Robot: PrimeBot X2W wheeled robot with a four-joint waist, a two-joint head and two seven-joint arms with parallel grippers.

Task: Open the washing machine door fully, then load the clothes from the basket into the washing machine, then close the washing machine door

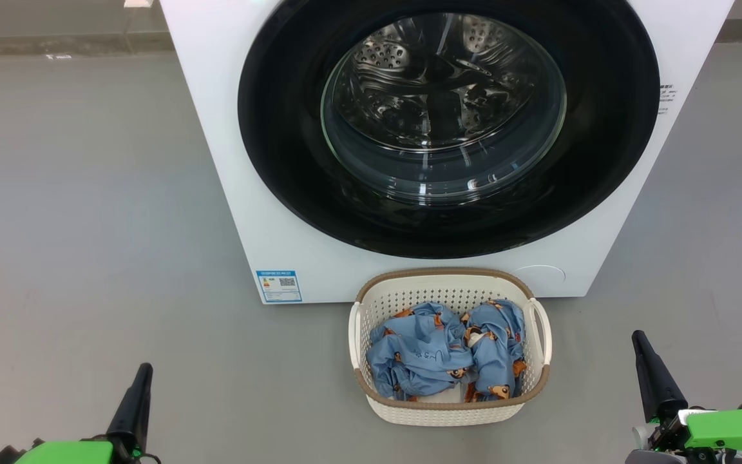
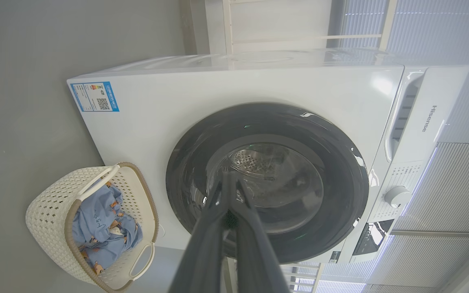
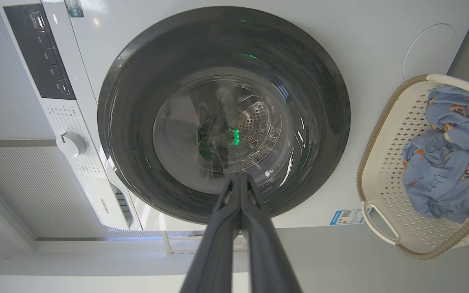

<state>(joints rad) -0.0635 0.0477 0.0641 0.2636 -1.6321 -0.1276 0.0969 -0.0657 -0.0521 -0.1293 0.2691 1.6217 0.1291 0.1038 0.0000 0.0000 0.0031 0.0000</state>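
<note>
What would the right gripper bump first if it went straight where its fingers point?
The right gripper would probably meet the washing machine door, around its lower glass; depth is hard to judge.

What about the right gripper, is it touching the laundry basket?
Apart. The head view shows a strip of bare grey floor between the right gripper and the basket.

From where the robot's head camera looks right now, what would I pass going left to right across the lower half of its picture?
left gripper → blue label on the washing machine → basket holding the clothes → right gripper
</note>
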